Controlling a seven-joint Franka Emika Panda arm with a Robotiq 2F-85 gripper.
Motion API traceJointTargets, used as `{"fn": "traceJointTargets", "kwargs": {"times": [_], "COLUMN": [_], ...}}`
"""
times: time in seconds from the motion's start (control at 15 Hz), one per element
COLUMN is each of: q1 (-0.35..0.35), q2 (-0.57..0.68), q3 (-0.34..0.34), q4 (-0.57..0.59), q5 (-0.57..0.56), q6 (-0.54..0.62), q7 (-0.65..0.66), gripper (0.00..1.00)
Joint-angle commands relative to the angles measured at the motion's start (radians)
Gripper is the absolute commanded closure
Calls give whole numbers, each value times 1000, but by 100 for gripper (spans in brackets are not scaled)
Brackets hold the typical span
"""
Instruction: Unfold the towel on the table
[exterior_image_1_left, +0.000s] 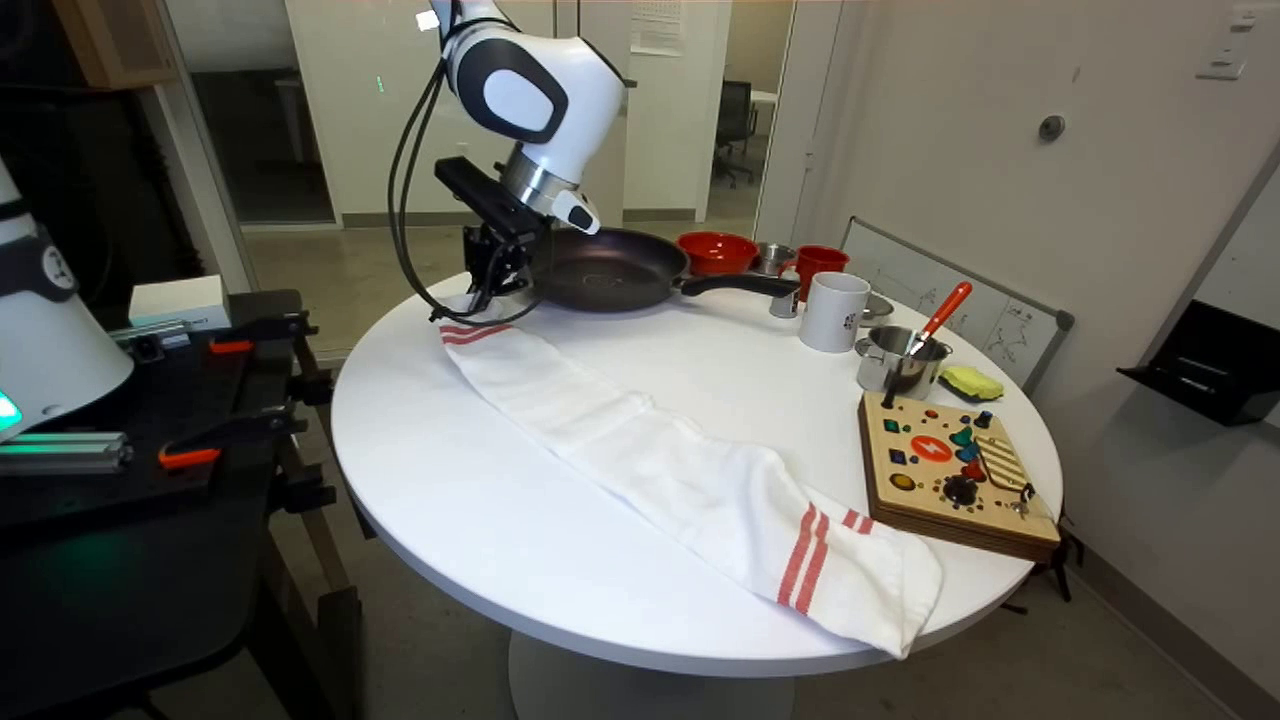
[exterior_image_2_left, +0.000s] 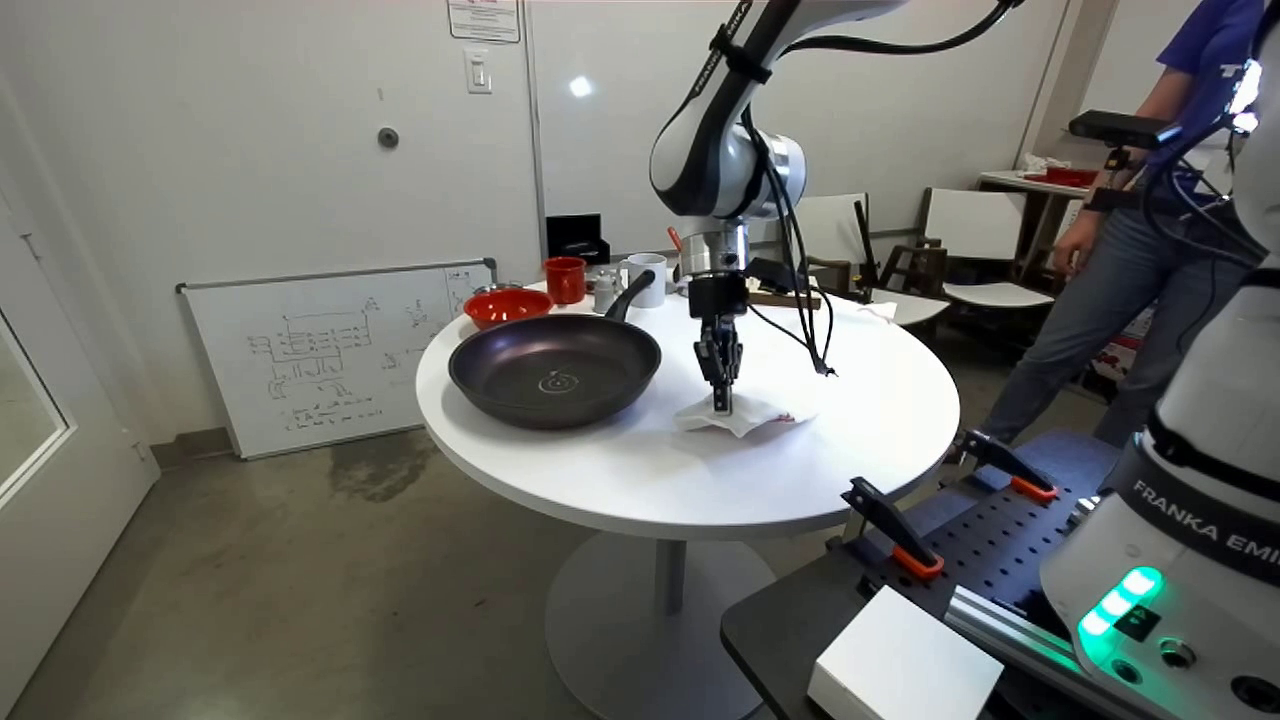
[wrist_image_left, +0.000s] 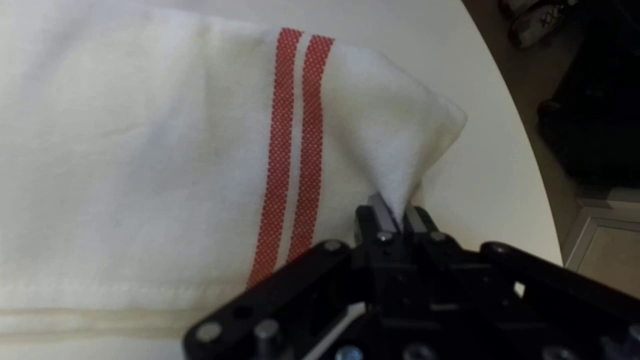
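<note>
in an exterior view, at left on the white table (exterior_image_1_left: 440, 480), a striped end of the towel (exterior_image_1_left: 650, 460) is held — a bunch of its cloth is pinched between the narrowed jaws of the gripper (wrist_image_left: 398, 215). the pan (exterior_image_1_left: 610, 272) is set just beside. rightward, the towel is laid slantwise and rumpled, its far striped end just beside the wooden board (exterior_image_1_left: 935, 475). lengthwise, unfolding seems done; at that end the stripes are misaligned, so layers are judged doubled — the width is left to be unfolded.

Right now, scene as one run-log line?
tool: pinching towel near one end | towel: long folded strip across table | frying pan: beside tool | unfolding: incomplete
</note>
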Motion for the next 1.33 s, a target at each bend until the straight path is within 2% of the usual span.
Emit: {"fn": "traceJointTargets", "kwargs": {"times": [0.0,0.67,1.07,1.13,1.27], "q1": [1,7,23,27,30], "q2": [-12,-67,-92,-94,-102], "q3": [8,67,74,72,72], "q4": [-26,-81,-112,-117,-127], "q5": [18,56,55,54,57], "q6": [22,39,44,46,57], "q7": [-46,-148,-183,-184,-187], "gripper": [95,94,96,70,62]}}
